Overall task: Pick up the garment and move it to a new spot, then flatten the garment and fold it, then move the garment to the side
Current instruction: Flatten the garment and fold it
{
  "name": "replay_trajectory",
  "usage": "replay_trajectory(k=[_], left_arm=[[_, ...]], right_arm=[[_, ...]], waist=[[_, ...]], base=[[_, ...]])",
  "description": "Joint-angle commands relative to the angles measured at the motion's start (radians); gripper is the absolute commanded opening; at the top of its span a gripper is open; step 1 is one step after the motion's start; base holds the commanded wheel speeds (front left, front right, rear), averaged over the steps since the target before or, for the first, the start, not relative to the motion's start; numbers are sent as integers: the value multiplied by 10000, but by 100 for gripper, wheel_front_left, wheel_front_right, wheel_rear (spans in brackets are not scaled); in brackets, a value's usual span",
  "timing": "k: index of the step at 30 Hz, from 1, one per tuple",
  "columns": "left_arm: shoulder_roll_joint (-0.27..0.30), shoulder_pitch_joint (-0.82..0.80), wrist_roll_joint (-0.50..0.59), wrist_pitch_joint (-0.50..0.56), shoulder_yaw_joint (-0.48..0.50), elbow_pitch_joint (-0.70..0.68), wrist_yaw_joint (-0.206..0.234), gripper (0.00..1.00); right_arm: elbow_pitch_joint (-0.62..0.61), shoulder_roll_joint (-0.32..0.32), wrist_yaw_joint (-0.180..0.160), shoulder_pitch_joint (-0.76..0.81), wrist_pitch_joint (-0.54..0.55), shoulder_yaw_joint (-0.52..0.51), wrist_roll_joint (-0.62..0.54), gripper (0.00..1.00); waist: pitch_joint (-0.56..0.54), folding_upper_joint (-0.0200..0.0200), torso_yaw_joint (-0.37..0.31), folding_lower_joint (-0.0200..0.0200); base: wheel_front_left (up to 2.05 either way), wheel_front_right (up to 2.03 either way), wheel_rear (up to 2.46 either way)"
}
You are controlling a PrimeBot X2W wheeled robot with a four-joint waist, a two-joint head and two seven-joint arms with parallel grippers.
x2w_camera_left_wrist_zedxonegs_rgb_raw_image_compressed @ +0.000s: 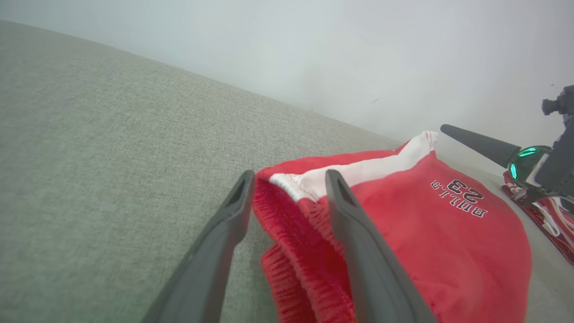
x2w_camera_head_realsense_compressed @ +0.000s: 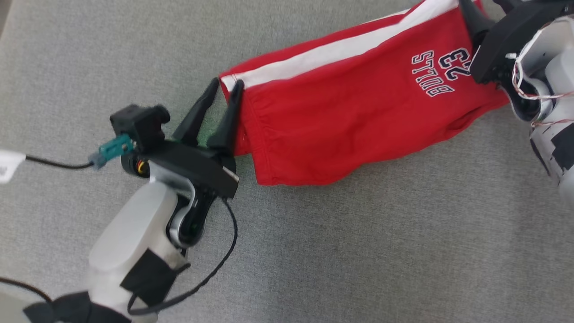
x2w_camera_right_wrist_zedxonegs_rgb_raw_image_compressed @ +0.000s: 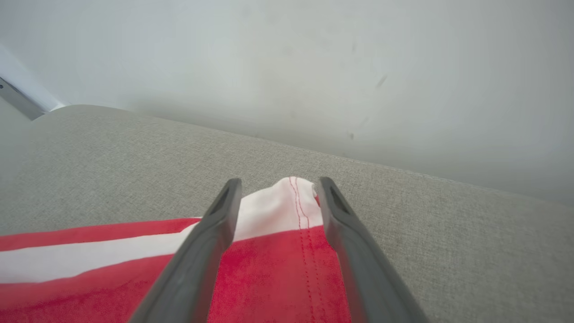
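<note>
Garment [x2w_camera_head_realsense_compressed: 350, 112]: red shorts, laid out long on the grey cloth surface [x2w_camera_head_realsense_compressed: 358, 246], stretched between the two claws.

Left claw [x2w_camera_head_realsense_compressed: 224, 87]: not clenched. Its two dark fingers [x2w_camera_head_realsense_compressed: 197, 112] stand parted, with a clear gap between the tips. The hem corner of the garment sits in that gap. The outer finger is just beside the cloth and the inner finger lies along the red edge. Nothing is pinched that I can see.

Left wrist is bent, so the fingers point up and away from the robot, low over the surface. The wrist camera [x2w_camera_head_realsense_compressed: 139, 123] sticks out on the outer side. The pale left forearm [x2w_camera_head_realsense_compressed: 130, 233] rises from the lower left, and a black cable [x2w_camera_head_realsense_compressed: 224, 255] hangs from it in a loose loop.

Right claw [x2w_camera_right_wrist_zedxonegs_rgb_raw_image_compressed: 279, 181]: also slack, fingers spread. The far corner of the garment rises between the tips as a small peak of white with red stitching. The fingers lie low along the cloth, one on each side of the corner. The right forearm [x2w_camera_head_realsense_compressed: 554, 67] reaches in from the upper right.

The white stripe [x2w_camera_head_realsense_compressed: 341, 47] runs the length of the far edge. The lettering [x2w_camera_head_realsense_compressed: 441, 72], "BULLS 23", sits near the right claw's end and reads upside down from the robot's side. The near end bulges a little. A pale wall [x2w_camera_right_wrist_zedxonegs_rgb_raw_image_compressed: 287, 67] stands behind the surface.
</note>
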Motion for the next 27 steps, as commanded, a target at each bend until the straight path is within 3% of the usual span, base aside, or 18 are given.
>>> replay_trajectory(k=[1,10,23,27], left_arm=[[32,447,310,-34,204,-35,17,100],[110,2112,2159,-34,1900,-1058,17,100],[-1160,5440,5795,-33,4826,-4100,17,100],[-1397,6096,6437,-33,4978,-4293,17,100]], right_arm=[[85,11,-19,289,-329,154,232,100],[160,-257,-19,1278,-1510,553,1063,100],[922,-139,-19,3142,-2579,838,2068,100],[1270,-17,-19,3289,-2709,842,2236,100]], waist=[[-380,-2,-112,-1],[-1355,-2,-402,-1],[-2055,-2,-460,-1],[-2135,-2,-300,-1]], base=[[0,0,0],[0,0,0],[0,0,0],[0,0,0]])
